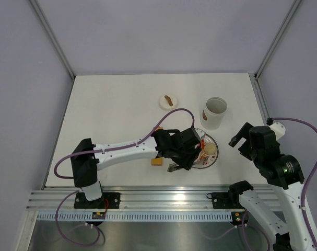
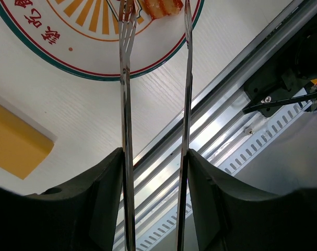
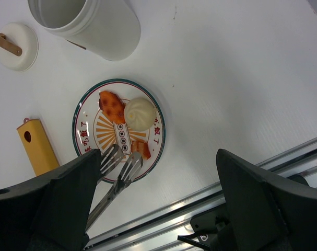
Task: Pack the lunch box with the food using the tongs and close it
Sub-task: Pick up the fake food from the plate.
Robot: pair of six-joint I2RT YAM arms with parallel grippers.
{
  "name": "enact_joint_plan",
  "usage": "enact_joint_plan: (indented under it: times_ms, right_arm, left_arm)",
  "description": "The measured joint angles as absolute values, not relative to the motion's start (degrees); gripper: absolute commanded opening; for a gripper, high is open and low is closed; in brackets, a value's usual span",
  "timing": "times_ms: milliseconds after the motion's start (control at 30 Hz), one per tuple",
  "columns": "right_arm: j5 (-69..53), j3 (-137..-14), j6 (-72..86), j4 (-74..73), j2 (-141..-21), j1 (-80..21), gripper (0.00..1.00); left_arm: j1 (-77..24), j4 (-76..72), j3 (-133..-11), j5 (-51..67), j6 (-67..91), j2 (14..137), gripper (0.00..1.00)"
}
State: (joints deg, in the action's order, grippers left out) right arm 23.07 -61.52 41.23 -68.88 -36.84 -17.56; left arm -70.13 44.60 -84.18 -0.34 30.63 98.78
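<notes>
The slim metal tongs (image 2: 126,104) run forward between the fingers of my left gripper (image 2: 155,157), which is shut on their two arms. Their slotted tips (image 3: 121,164) stand apart over the near part of the patterned plate (image 3: 159,137), just beside a small orange piece of food (image 3: 141,149). An orange-red piece (image 3: 112,106) and a pale bun (image 3: 139,113) also lie on the plate. The white lunch box (image 1: 215,112) stands open and upright behind the plate. My right gripper (image 1: 242,138) hangs open to the plate's right, holding nothing.
The round white lid (image 1: 168,101) with a brown handle lies at the back, left of the lunch box. A flat yellow bar (image 1: 157,162) lies left of the plate under the left arm. The metal rail (image 1: 163,196) runs along the table's near edge.
</notes>
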Motion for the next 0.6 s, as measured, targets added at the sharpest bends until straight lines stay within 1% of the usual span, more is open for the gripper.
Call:
enact_joint_plan:
  times_ms: [167, 600]
  right_arm:
    - [23.1, -61.5, 41.2, -68.9, -36.7, -17.6, 0.99]
    - [23.0, -61.5, 41.2, -68.9, -36.4, -17.6, 0.99]
  left_arm:
    - [-70.3, 45.4, -85.9, -1.3, 32.0, 99.5, 0.56]
    - [-70.4, 47.9, -89.4, -1.8, 33.1, 104.8, 0.56]
